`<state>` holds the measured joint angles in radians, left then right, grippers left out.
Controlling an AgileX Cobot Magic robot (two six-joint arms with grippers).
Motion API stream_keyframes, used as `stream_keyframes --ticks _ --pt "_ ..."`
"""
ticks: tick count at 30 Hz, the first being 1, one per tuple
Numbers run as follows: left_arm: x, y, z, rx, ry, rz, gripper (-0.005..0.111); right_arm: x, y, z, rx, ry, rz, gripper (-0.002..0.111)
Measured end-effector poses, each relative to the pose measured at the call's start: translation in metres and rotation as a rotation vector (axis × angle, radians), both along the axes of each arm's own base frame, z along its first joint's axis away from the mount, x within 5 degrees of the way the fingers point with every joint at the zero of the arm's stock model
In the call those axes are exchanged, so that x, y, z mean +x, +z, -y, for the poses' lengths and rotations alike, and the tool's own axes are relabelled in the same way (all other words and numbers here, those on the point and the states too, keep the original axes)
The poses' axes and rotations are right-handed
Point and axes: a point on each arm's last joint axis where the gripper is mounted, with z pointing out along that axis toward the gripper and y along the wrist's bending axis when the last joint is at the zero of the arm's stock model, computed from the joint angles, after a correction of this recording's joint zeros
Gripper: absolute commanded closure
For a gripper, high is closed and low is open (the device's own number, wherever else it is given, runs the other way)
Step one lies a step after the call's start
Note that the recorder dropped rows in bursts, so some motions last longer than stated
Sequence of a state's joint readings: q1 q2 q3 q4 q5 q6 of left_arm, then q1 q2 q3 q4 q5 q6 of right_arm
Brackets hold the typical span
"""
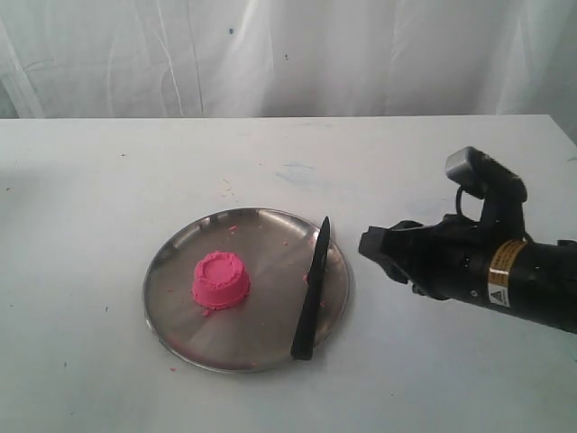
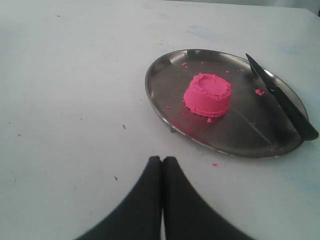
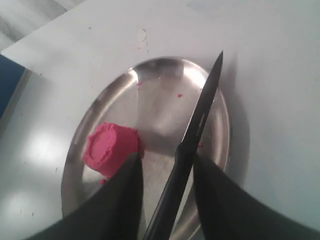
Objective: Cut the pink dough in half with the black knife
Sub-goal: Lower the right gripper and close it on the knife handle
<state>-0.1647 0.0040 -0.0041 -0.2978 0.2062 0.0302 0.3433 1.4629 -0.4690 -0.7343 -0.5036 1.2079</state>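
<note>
Lying on plate point(image 1: 180, 338), black knife point(image 1: 312, 293) right of whole pink dough point(image 1: 221, 280), right tool point(image 3: 165, 170) spread, left tool point(image 2: 161, 162) pressed together.

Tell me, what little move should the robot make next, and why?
Probably lower the open right gripper onto the black knife handle and close. The knife lies untouched on the plate, lined up ahead of the gripper's fingers, and the pink dough is uncut.

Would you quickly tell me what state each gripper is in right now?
Left gripper: shut, holding nothing.
Right gripper: open, fingers still short of and above the black knife, not closed on it.
</note>
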Motion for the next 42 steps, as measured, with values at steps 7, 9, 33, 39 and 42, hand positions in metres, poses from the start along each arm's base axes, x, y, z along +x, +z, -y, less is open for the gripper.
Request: stream_keyframes --ticks 7,9,33,39,42 --pt "0.0 0.0 0.0 0.0 0.0 0.0 0.105 0.015 -0.036 -0.021 0.092 0.16 -0.127 0.067" --pt "0.0 0.0 0.0 0.0 0.0 0.0 0.105 0.018 -0.043 -0.026 0.114 0.198 -0.148 0.067" --pt "0.0 0.0 0.0 0.0 0.0 0.0 0.105 0.048 -0.054 -0.041 -0.026 0.276 -0.272 0.055" --pt "0.0 0.0 0.0 0.0 0.0 0.0 0.105 0.051 -0.06 -0.058 -0.057 0.295 -0.311 0.055" --pt "0.0 0.0 0.0 0.0 0.0 0.0 0.105 0.052 -0.064 -0.06 -0.064 0.28 -0.33 0.055"
